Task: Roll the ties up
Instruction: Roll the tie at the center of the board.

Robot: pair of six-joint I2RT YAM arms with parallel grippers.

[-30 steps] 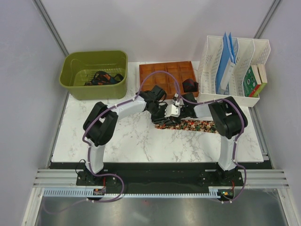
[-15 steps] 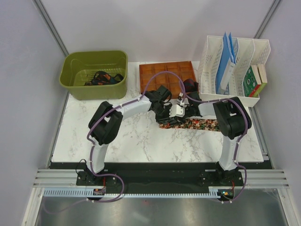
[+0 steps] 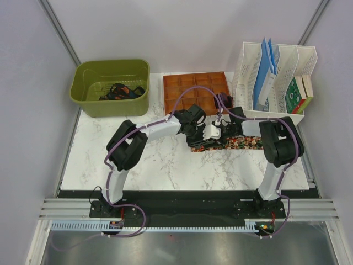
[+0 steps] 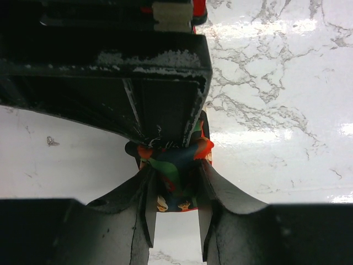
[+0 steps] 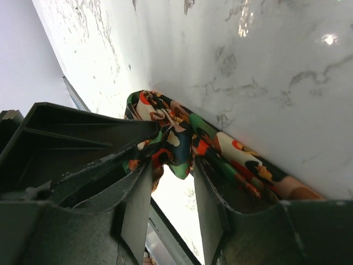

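Observation:
The speckled tie [image 3: 242, 143] lies as a strip on the marble table, its left end bunched into a roll between both grippers. My left gripper [image 3: 199, 137] is shut on that rolled end [image 4: 175, 176]; its fingers [image 4: 144, 210] press it from both sides. My right gripper [image 3: 216, 132] meets it from the right and is opening around the same roll [image 5: 174, 146], with the strip trailing off [image 5: 248, 163]. Dark ties [image 3: 118, 91] lie in the green bin. A dark rolled tie [image 3: 223, 100] sits in the brown tray.
The green bin [image 3: 83, 94] stands at the back left. A brown compartment tray [image 3: 187, 88] is at the back middle. A white file rack [image 3: 276, 72] with papers and boxes stands at the back right, close to my right arm.
Both grippers have moved to the right along the tie with the roll between them. The flat strip showing to their right has grown shorter.

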